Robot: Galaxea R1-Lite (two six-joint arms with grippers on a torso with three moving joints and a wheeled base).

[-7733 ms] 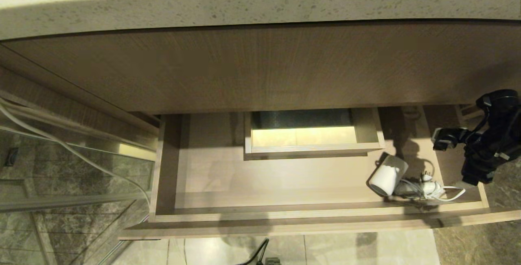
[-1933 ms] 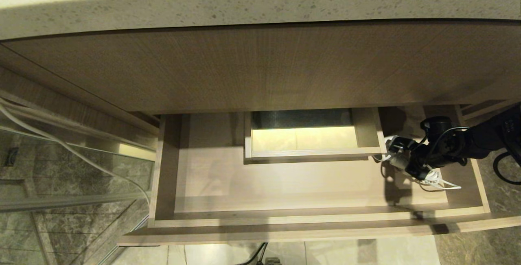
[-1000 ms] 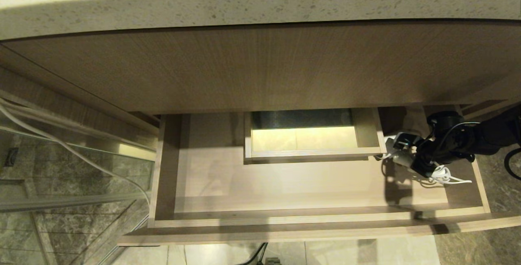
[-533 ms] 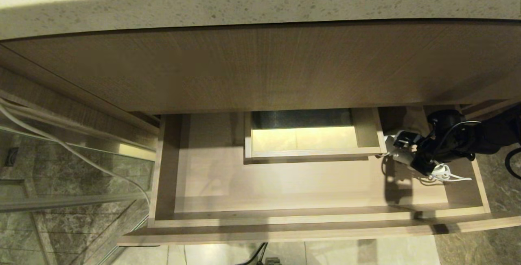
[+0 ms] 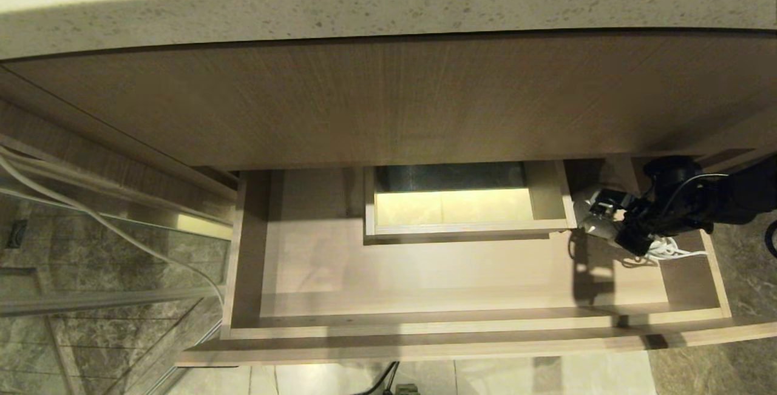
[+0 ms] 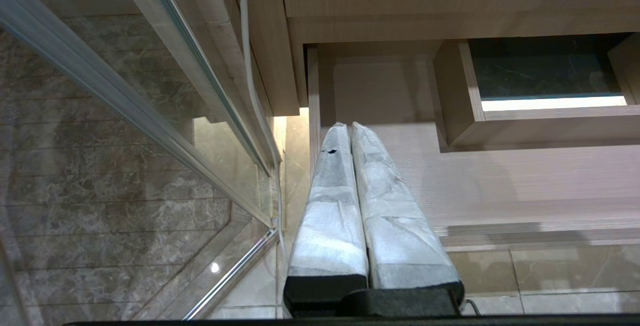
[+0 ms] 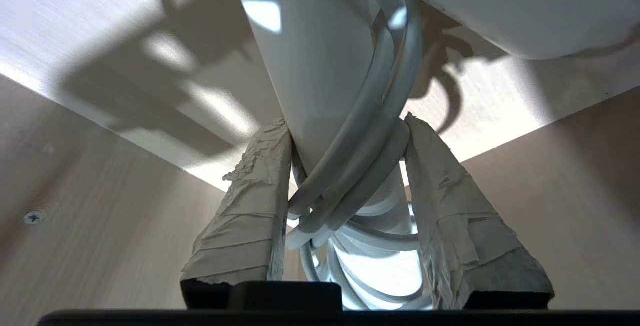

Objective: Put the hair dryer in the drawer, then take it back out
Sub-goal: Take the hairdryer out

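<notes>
The open drawer point(image 5: 425, 273) holds, at its three o'clock end, the hair dryer point(image 5: 592, 220), whose cord-wound handle my right hand point(image 5: 613, 225) pinches, while my left hand point(image 6: 350, 130) idles, fingers pressed together.

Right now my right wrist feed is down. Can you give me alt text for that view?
The right gripper, fingers wrapped in tape, is clamped on the white hair dryer over the cord wound around it. Behind it lie the light wood-grain floor and wall of the drawer, crossed by the dryer's shadow.
</notes>
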